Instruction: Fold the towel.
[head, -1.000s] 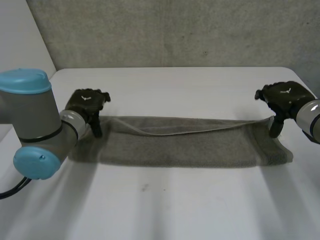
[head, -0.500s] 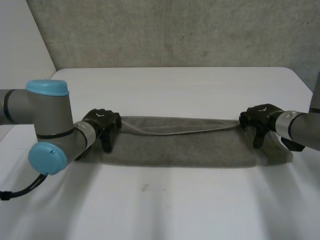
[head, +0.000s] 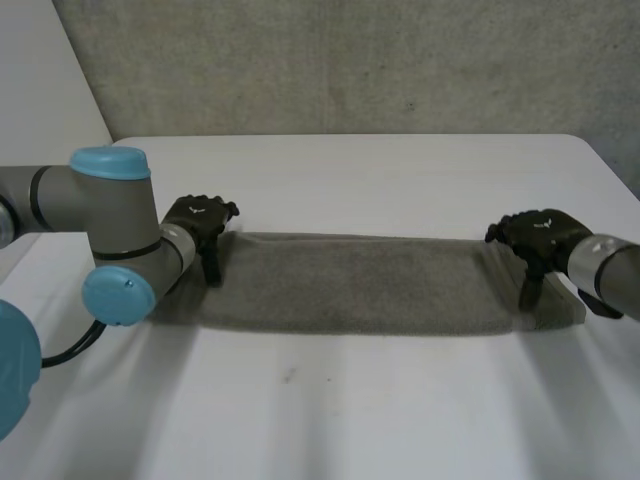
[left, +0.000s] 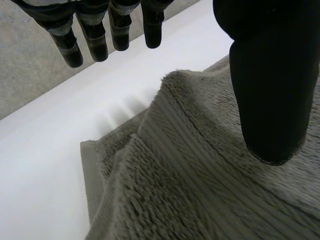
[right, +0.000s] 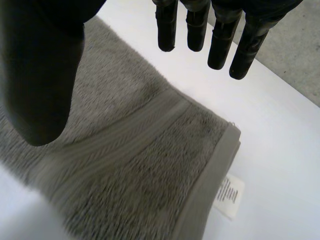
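— Towel (head: 350, 285), grey-green: position?
— Flat on the white table (head: 350, 400), folded into a long strip running side to side between the two hands. The left wrist view shows a low ridge standing up at its left end. A white tag (right: 227, 197) sticks out beside the hem at the corner near the right hand.
— Left hand (head: 203, 222)?
— At the strip's far left corner. Fingers straight, apart from the thumb, over bare table just past the towel's edge; thumb above the pile. It grips nothing.
— Right hand (head: 535, 238)?
— Over the right end. Fingers straight, apart from the thumb, cloth beneath the palm, nothing grasped.
— Surroundings?
— Grey wall (head: 350, 60) behind the table; left arm (head: 100, 215), grey with light-blue caps, at the near left.
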